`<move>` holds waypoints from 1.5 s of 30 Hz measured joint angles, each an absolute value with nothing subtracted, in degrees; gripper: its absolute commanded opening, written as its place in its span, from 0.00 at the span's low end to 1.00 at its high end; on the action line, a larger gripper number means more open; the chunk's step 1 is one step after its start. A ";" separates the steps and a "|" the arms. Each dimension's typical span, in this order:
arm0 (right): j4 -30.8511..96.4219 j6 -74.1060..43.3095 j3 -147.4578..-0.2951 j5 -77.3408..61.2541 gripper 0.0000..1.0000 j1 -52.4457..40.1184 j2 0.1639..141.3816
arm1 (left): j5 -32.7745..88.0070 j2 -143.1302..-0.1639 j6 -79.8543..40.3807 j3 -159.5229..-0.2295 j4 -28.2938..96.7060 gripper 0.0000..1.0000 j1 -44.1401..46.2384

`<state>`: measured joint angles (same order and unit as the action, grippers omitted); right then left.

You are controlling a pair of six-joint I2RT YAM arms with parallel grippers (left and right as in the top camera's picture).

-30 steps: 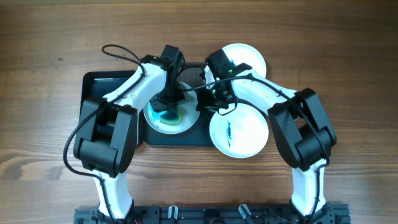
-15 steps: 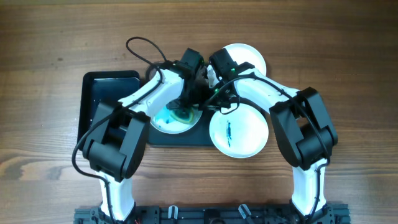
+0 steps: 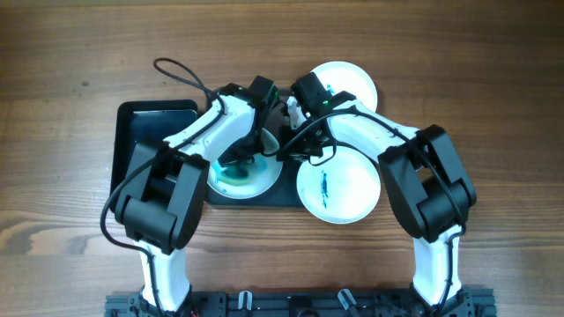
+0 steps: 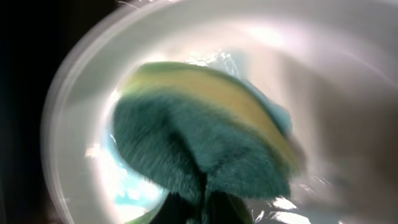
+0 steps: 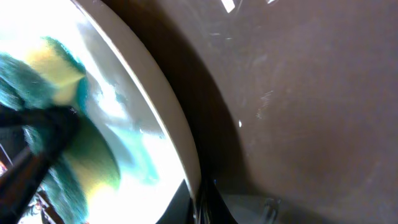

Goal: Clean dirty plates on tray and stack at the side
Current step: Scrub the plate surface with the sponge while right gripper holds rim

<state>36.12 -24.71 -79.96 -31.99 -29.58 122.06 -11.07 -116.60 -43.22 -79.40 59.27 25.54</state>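
1 plate (image 3: pixel 231 180) mid-scrub: left gripper (image 4: pixel 202 202) clamps sponge (image 4: pixel 205 143), right gripper (image 5: pixel 202 199) pinches its rim; smeared plate (image 3: pixel 339 189) unwashed, nothing stacked.

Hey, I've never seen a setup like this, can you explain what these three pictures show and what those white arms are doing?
These are two robot arms at a wooden table. The overhead picture looks straight down. The other two come from a camera on each wrist, so they are close and blurry. The left gripper holds a green-and-yellow sponge against a teal-smeared white plate on the dark tray. The right gripper appears to pinch that plate's rim. Two more lie on the table: the near plate, streaked blue, and the far plate, partly hidden by an arm.
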 measured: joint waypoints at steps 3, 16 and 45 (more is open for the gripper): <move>36.27 -24.29 -79.96 -31.94 0.04 -29.41 122.06 | -3.44 -116.57 -38.06 -79.02 56.75 0.04 24.91; 35.64 -24.38 -79.96 -31.88 0.04 -28.62 122.06 | -3.60 -116.16 -35.22 -79.24 53.54 0.04 23.62; 35.14 -25.23 -79.96 -31.51 0.04 -29.28 122.06 | 8.10 -116.64 -34.94 -80.47 53.17 0.04 11.20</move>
<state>35.14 -25.23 -79.96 -31.51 -29.28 122.06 8.10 -116.64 -34.94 -80.47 53.17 11.20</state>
